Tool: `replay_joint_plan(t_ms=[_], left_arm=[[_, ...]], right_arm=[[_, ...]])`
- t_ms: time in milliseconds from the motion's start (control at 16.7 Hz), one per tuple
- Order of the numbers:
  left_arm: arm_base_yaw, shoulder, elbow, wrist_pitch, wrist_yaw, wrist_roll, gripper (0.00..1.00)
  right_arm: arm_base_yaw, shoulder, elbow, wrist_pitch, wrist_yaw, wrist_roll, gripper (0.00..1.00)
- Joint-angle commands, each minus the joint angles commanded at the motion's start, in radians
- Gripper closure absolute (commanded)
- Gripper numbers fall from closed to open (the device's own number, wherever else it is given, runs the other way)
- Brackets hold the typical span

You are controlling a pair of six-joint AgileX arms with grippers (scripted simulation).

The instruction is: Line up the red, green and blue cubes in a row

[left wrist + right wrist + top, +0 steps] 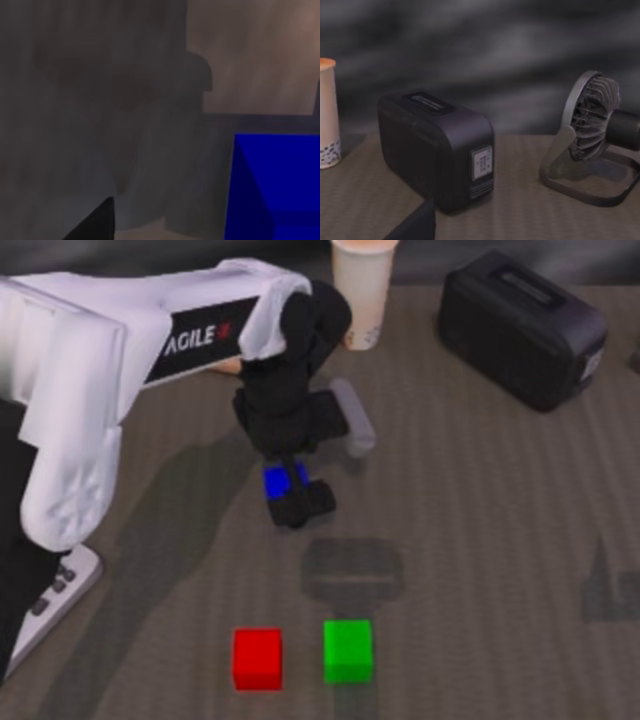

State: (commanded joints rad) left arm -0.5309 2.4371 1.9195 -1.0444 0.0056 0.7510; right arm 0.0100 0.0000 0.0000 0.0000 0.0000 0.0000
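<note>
On the desk point(500, 540), the left gripper point(290, 485), jaws open over the blue cube point(283, 478), should set it squarely just beside the green cube point(348, 650), in line with the red cube point(257, 658).

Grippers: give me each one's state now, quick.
Left gripper: open over the blue cube, which rests on the table.
Right gripper: not in the top view; its state cannot be told.

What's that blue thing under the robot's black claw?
A blue cube, resting on the table under the open left tool. The tool covers most of it; only part of its top shows. Red cube and green cube sit nearer.
</note>
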Motion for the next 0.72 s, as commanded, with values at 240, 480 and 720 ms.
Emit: replay_joint_plan(t_ms=[240, 480, 720], left_arm=[[0.001, 0.018, -0.043, 0.053, 0.0, 0.001, 0.0], [0.001, 0.018, -0.043, 0.053, 0.0, 0.001, 0.15], [0.001, 0.018, -0.043, 0.053, 0.0, 0.001, 0.45]], right_arm=[[0.0, 0.0, 0.0, 0.0, 0.0, 0.0, 0.0], [0.0, 0.0, 0.0, 0.0, 0.0, 0.0, 0.0], [0.0, 0.0, 0.0, 0.0, 0.0, 0.0, 0.0]])
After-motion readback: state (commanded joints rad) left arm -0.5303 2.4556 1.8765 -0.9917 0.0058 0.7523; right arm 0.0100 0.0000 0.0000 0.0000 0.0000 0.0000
